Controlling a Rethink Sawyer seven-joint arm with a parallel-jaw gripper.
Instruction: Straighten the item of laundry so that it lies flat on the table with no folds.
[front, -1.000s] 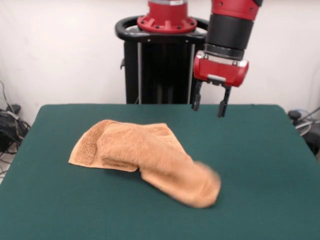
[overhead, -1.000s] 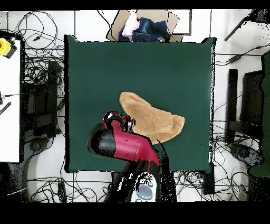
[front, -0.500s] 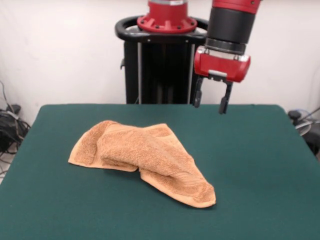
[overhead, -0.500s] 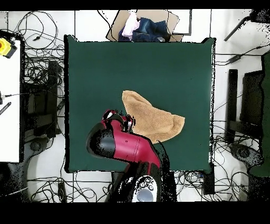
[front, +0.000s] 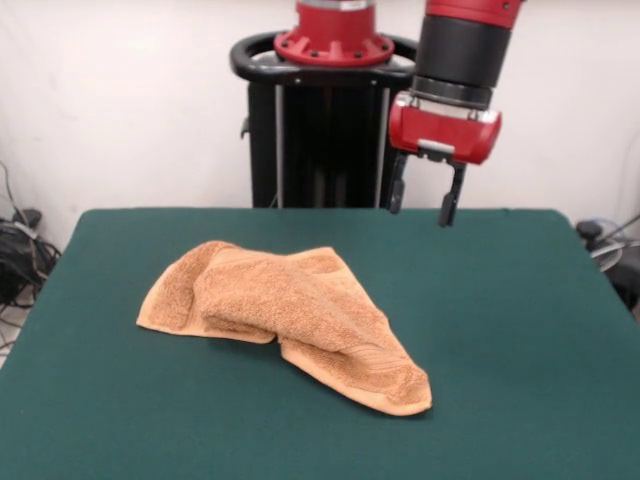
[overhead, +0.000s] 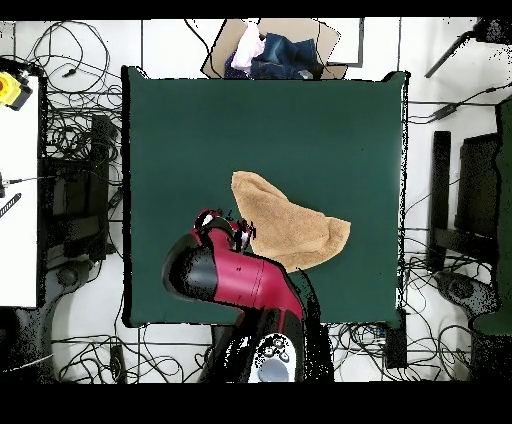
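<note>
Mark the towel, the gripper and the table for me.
towel (front: 290, 305), front view, middle of the crumpled cloth.
gripper (front: 422, 203), front view, midway between its open jaws' tips.
table (front: 520, 300), front view, bare green surface.

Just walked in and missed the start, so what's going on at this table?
A red and black robot arm is working on an orange-tan towel on the green table. Right now its gripper hangs open and empty above the table's far side, touching nothing. The towel lies bunched and folded over itself, tapering to a narrow end toward the camera, so it is not yet flat.

White wall (front: 120, 100) — cables (overhead: 75, 130) (tangled)
</note>
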